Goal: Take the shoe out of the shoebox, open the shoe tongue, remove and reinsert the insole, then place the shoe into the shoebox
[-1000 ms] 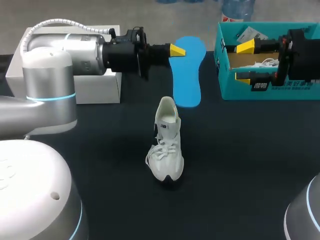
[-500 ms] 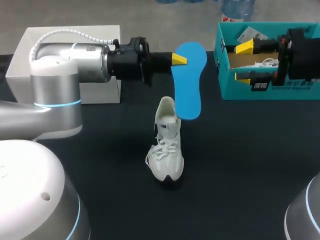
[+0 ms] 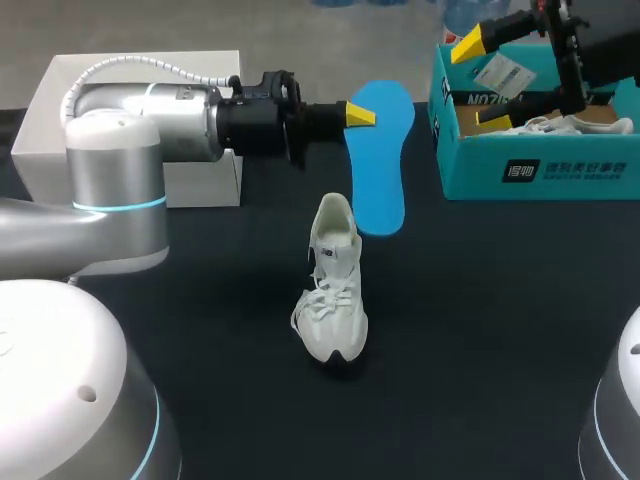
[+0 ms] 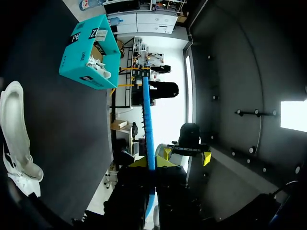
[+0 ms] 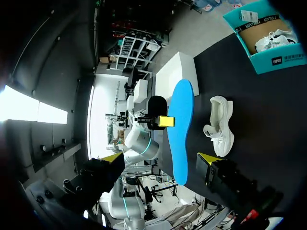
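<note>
Left end effector point(image 3: 358, 113) clamped on the wide end of the blue insole point(image 3: 378, 165); insole runs out ahead of its fingers. 1 white shoe point(image 3: 332, 290) stands on the tabletop point(image 3: 480, 330), heel just beside the insole's narrow end. Right end effector point(image 3: 480, 82) over the teal shoebox point(image 3: 530, 172), fingers wide apart

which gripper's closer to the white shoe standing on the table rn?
Left. The left gripper, shut on the blue insole, hangs just beyond the heel of the shoe; the right gripper is open over the shoebox, farther off to the right.
</note>
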You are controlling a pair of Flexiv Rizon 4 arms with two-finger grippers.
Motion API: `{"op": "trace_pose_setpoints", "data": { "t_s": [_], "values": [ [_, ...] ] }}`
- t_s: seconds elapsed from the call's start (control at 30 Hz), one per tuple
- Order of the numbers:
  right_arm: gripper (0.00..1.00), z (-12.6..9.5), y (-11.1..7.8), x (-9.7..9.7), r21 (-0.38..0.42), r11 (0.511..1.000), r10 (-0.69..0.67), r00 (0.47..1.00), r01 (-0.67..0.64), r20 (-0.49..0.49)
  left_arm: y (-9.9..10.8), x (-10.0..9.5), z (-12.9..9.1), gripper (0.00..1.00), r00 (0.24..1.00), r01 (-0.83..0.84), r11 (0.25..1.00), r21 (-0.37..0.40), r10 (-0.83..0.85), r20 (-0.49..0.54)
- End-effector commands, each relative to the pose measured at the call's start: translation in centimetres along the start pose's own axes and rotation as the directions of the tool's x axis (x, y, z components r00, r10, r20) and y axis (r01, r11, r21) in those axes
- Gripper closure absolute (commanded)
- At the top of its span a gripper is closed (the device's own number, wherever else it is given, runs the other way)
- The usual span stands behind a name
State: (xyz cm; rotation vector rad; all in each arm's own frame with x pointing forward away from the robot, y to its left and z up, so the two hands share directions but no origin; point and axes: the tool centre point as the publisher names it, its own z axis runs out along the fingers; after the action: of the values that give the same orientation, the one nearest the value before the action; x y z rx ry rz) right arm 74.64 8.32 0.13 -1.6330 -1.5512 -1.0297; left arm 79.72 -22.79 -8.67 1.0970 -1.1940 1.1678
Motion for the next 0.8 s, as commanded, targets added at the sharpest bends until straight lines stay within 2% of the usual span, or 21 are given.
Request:
{"op": "trace_pose_setpoints", "data": {
  "t_s": [0.03, 0.1, 0.17, 0.37, 0.63, 0.7, 0.8],
  "values": [
    [0.00, -0.1, 0.4, 1.2, 0.009, 1.000, -0.015, 0.985, 0.014, 0.174, -0.3, -0.1, 0.2, 1.00, 1.000, 0.002, 1.000, -0.008, -0.002, 0.004],
    [0.00, -0.1, 0.4, 1.5, 0.011, 1.000, -0.025, 0.976, 0.023, 0.217, -0.4, -0.1, 0.2, 1.00, 1.000, 0.002, 1.000, -0.010, -0.002, 0.004],
    [0.00, -0.4, 0.4, 1.9, -0.026, 0.999, -0.013, 0.961, 0.020, 0.275, -0.4, -0.1, 0.2, 1.00, 1.000, 0.004, 1.000, -0.012, -0.004, 0.003],
    [0.00, -0.4, 0.4, 1.9, -0.026, 0.999, -0.013, 0.961, 0.020, 0.275, -0.2, 0.2, 0.3, 1.00, 0.999, 0.042, 0.999, -0.034, -0.042, 0.002],
    [0.00, -0.4, 0.4, 1.9, -0.026, 0.999, -0.013, 0.961, 0.020, 0.275, -0.6, 0.3, -0.1, 1.00, 0.999, 0.034, 0.999, -0.019, -0.034, -0.011],
    [0.00, 0.2, 0.7, 2.3, -0.056, 0.997, -0.030, 0.932, 0.054, 0.361, -0.8, 0.3, -0.2, 1.00, 0.999, 0.036, 0.999, -0.015, -0.036, -0.011],
    [0.00, 1.1, 1.1, 2.9, -0.057, 0.995, -0.042, 0.881, 0.078, 0.470, -1.0, 0.2, -0.1, 1.00, 0.999, 0.040, 0.999, -0.014, -0.040, -0.002]
  ]
}}
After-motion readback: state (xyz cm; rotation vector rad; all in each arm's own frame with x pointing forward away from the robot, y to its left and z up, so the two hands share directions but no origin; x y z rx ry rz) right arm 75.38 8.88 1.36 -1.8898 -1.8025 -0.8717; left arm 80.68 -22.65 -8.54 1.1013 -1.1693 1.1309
